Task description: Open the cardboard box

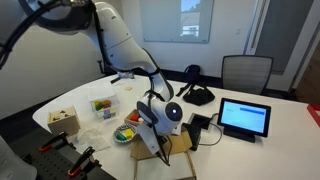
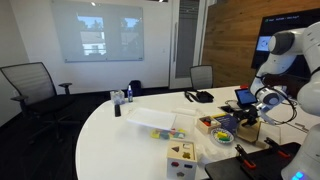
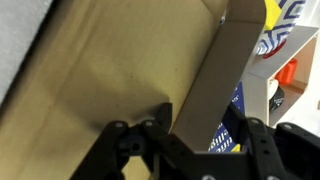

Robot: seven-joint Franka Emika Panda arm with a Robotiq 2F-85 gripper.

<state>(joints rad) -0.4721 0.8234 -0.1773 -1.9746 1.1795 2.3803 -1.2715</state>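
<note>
Brown cardboard box (image 3: 100, 70) fills most of the wrist view. Its lid flap (image 3: 215, 85) stands up on its edge, lifted away from the flat brown part. The gripper (image 3: 196, 118) has one black finger (image 3: 155, 125) on each side of the flap. The fingers are more than half open and seem to pinch the flap tight between them (the spot where they touch is dark, so it is hard to be sure).

In an exterior view the cardboard box (image 1: 178, 145) sits near the front edge of the white table (image 1: 290, 120), right under the bent robot arm (image 1: 130, 50). The gripper (image 1: 150, 130) is low down at the box. A bowl (image 1: 127, 135) with colorful things in it is just beside the box. A small wooden box (image 1: 63, 120) is just past the bowl. A tablet (image 1: 245, 118) with a bright blue screen stands near the box on the other side.
</note>
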